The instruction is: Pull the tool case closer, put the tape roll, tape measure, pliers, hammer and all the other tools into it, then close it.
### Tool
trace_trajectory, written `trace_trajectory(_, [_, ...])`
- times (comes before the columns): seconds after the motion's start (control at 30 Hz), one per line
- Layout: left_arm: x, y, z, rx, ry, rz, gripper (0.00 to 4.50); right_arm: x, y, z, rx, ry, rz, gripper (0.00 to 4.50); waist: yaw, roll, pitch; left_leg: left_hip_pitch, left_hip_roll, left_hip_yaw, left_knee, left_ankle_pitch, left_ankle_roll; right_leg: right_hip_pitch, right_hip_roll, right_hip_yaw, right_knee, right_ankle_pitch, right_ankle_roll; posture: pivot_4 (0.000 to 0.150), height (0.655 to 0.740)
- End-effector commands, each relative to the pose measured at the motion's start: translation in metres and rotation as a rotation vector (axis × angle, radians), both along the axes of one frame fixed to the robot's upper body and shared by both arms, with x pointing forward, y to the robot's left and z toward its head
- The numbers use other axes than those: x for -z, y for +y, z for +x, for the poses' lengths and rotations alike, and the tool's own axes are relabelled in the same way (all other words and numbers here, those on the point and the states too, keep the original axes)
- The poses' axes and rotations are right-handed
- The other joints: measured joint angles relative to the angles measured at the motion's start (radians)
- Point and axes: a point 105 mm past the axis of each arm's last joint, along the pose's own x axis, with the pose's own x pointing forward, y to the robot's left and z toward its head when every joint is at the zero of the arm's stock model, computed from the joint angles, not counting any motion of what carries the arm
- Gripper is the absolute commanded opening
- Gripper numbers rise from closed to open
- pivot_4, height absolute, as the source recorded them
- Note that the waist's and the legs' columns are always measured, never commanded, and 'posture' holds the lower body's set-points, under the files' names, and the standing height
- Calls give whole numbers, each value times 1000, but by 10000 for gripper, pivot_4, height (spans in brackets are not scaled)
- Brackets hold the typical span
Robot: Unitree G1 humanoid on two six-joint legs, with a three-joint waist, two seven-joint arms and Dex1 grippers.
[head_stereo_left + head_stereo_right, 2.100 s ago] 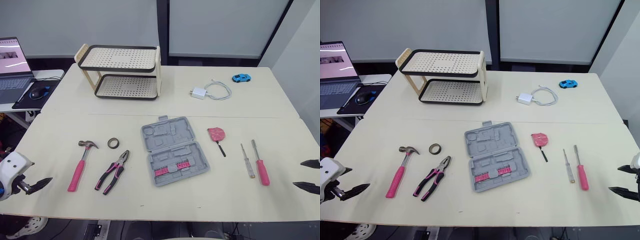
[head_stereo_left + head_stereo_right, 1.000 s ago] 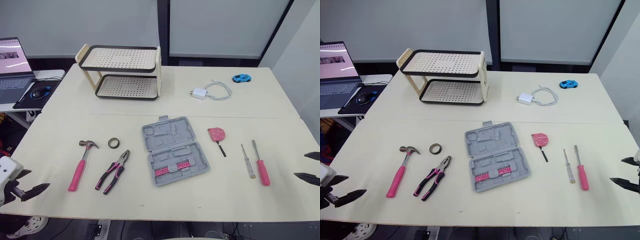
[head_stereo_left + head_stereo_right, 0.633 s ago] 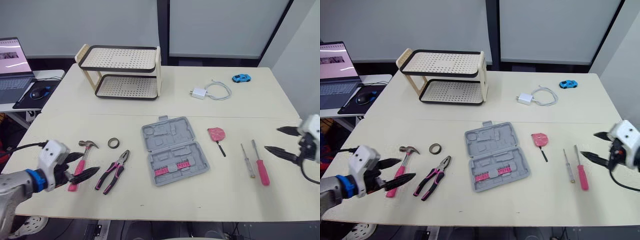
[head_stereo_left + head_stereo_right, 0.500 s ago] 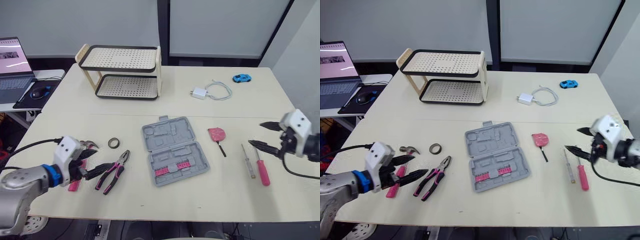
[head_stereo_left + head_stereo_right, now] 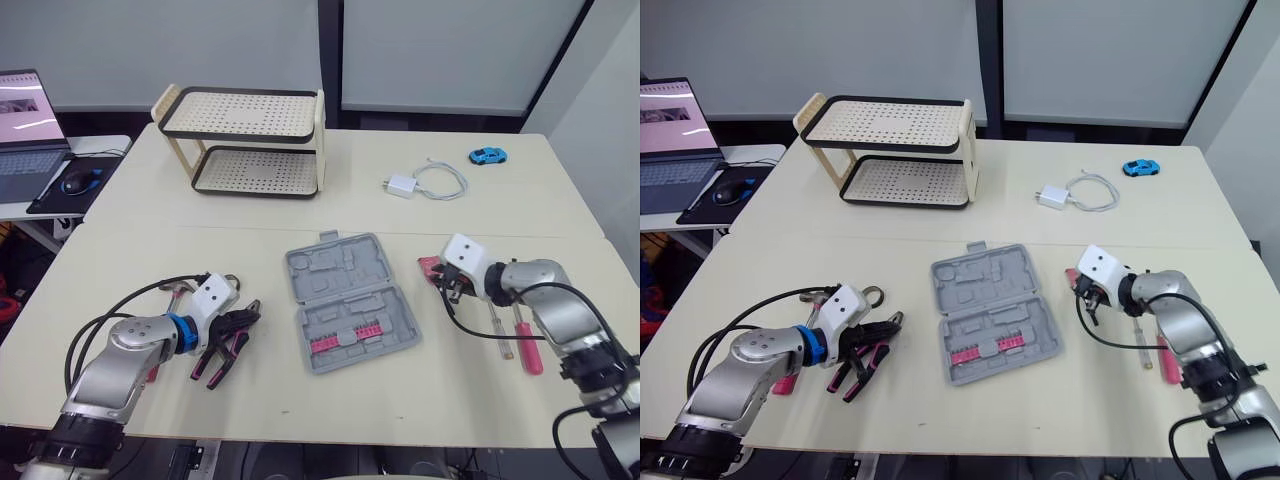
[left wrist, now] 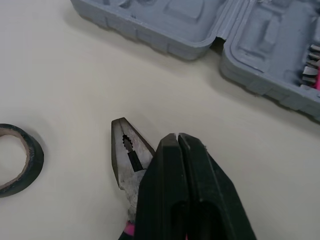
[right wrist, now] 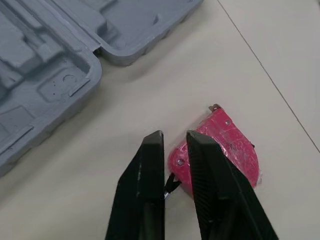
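The grey tool case (image 5: 345,300) lies open at the table's middle, with pink bits in its near half. My left gripper (image 6: 177,136) is shut and empty, hovering just above the head of the pink-handled pliers (image 6: 127,160). The tape roll (image 6: 20,157) lies beside them. My left arm partly covers the hammer (image 5: 780,383). On the case's right, my right gripper (image 7: 173,136) is almost closed, leaving a narrow slit, right beside the pink tape measure (image 7: 225,145). The tape measure's black strap shows through the slit. Two screwdrivers (image 5: 528,350) lie further right.
A two-tier perforated rack (image 5: 245,140) stands at the back left. At the back right lie a white charger with its cable (image 5: 420,183) and a blue toy car (image 5: 486,156). A laptop (image 5: 25,100) sits on a side table to the left.
Both arms have swung in from the table's front corners, the left to the pliers, the right to the tape measure. Both grippers went from wide open to closed.
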Motion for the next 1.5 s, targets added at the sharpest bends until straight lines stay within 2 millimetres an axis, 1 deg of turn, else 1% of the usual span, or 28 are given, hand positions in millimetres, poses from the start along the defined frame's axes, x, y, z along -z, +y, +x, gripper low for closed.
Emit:
trace_trajectory(0.03, [0,-12,6,64,-29,1,0,-2,9,11,-30,-28,-20,82,0,0,0,0,0,0,0,0,0,0,0,0,0,0,0,1500,7350])
trace_trajectory(0.27, [5,-31,16,126,-26,-6,0,11,20,19,-55,5,-29,82,-1,0,0,0,0,-1,0,0,0,0,0,-1,0,0,0,1500,7350])
trace_trajectory(0.5, [14,-39,20,154,-21,13,0,18,33,22,-80,29,-19,82,-2,0,0,0,0,-1,1,0,0,0,0,-1,1,0,0,1500,7350])
trace_trajectory(0.63, [15,-41,24,148,-32,14,0,22,37,23,-87,43,-10,82,-2,0,0,0,0,-2,1,0,0,0,0,-1,1,0,0,1500,7350])
trace_trajectory(0.87, [15,-52,28,173,-51,11,0,27,45,19,-115,76,1,82,-2,0,0,0,0,-3,3,0,0,2,0,-2,2,0,0,1500,7350])
trace_trajectory(1.07, [16,-59,30,193,-59,9,0,26,53,9,-167,115,19,82,-2,0,0,0,0,-3,3,0,0,2,0,-2,2,0,0,1500,7350])
trace_trajectory(1.3, [17,-65,26,232,-61,9,0,24,59,0,-186,138,45,82,-2,0,0,0,0,-3,3,0,0,2,0,-2,2,0,0,1500,7350])
trace_trajectory(1.5, [14,-74,20,289,-60,2,0,24,57,-16,-196,169,56,82,-1,0,0,0,-1,-3,3,0,0,2,0,-2,1,0,0,1500,7350])
